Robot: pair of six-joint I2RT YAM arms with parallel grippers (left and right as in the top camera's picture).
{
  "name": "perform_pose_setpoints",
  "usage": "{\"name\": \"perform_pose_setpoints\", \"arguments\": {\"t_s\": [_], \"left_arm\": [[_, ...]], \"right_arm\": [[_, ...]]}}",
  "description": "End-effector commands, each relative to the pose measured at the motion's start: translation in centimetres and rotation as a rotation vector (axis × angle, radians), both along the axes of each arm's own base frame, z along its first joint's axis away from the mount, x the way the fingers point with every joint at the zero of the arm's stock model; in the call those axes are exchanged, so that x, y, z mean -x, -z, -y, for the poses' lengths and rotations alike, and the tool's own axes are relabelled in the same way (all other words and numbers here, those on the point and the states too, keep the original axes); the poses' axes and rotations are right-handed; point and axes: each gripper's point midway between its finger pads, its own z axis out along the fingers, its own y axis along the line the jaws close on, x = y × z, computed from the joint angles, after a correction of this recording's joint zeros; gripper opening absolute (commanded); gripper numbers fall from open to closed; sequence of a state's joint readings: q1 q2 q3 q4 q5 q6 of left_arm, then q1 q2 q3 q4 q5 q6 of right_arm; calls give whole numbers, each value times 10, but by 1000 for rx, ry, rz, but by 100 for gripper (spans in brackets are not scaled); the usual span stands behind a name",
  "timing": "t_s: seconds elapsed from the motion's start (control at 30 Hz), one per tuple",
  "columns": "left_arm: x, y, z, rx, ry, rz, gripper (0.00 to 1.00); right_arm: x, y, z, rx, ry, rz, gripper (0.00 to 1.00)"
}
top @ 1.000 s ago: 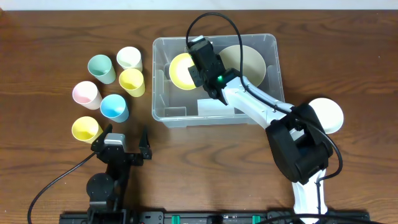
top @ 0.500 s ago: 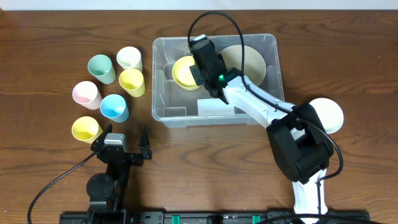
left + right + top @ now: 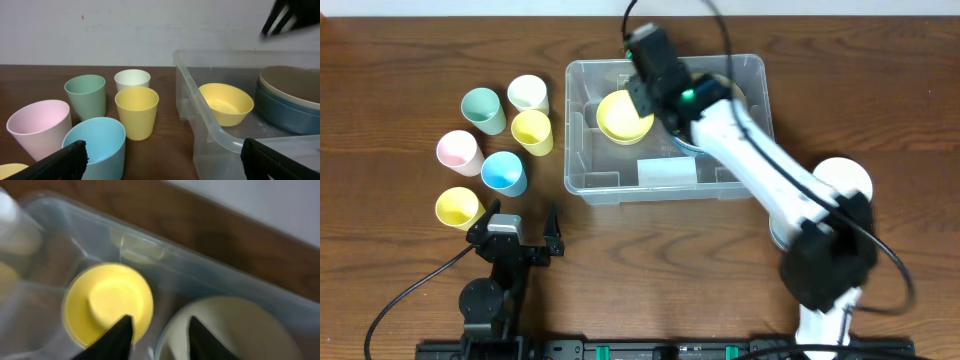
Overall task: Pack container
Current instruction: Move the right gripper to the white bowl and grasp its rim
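the container (image 3: 582, 170) is sitting at 12 o'clock, yellow bowl (image 3: 623, 115) lying in its 9 o'clock half, seemingly sparing room; the right gripper (image 3: 160, 322) is hovering above, spread and empty; the left gripper (image 3: 523, 212) is idling at 7 o'clock, likewise.

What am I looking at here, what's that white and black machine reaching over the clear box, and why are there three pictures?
Two robot arms work at a wooden table. The top-down picture comes from a fixed camera above; the other two from cameras on each arm's wrist. The right gripper hovers open, holding nothing, over a clear container with a yellow bowl and stacked bowls inside. The left gripper is open near six coloured cups. A white dish sits outside the container.
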State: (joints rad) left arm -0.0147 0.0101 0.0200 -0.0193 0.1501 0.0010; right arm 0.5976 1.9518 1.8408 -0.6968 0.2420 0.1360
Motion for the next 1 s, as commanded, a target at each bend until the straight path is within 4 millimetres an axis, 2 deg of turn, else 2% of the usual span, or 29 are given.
{"name": "perform_pose_setpoints", "arguments": {"t_s": [0.0,0.07,0.13,0.27,0.37,0.47,0.63,0.87,0.97], "left_arm": [[1,15,1,-9,9,-42,98],[1,15,1,-9,9,-42,98],[1,15,1,-9,9,-42,98],[1,15,1,-9,9,-42,98],[1,15,1,-9,9,-42,98],[1,15,1,-9,9,-42,98],[1,15,1,-9,9,-42,98],[1,15,1,-9,9,-42,98],[1,15,1,-9,9,-42,98]], "right_arm": [[6,-81,60,-124,170,78,49],[18,-83,99,-152,281,17,57],[34,-79,149,-175,429,-73,66],[61,-63,233,-172,648,-214,73],[84,-44,284,-171,812,-321,74],[103,-17,320,-168,938,-411,73],[133,42,360,-176,1102,-550,72],[166,114,381,-255,1198,-678,71],[175,131,385,-259,1216,-692,70]]}}
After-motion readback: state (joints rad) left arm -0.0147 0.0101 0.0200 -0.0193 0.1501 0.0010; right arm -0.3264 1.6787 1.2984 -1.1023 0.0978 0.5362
